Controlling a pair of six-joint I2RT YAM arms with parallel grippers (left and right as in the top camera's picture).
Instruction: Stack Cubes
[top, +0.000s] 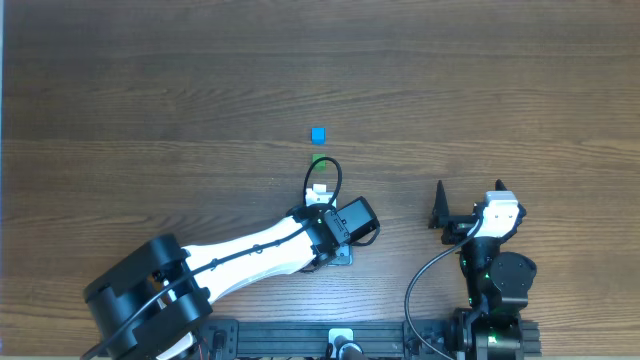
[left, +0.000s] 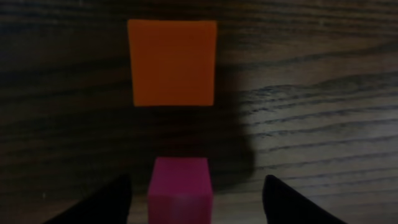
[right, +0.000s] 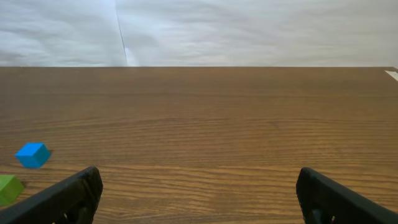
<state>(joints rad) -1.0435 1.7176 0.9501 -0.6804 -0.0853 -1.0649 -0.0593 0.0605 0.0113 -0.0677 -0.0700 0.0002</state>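
My left tool is at the middle of the counter, its jaws wide and set to either side of the pink cube. There is a gap on each flank, so I am not gripping anything. The blue cube sits just beyond the green one, in line with it and apart from it, flat on the wood. My right tool is off to the right, jaws spread wide and holding nothing, well away from both cubes.

I judge the step in hand to be the pick: the pink cube is framed but not taken, and nothing is stacked yet. I cannot tell whether my left fingers are low enough to catch its sides. The next move calls for closing squarely on the two flanks and lifting straight up. A short carry forward should bring the cube over the blue one. It must come down with its edges matched, since a small offset on so small a base could tip it off.
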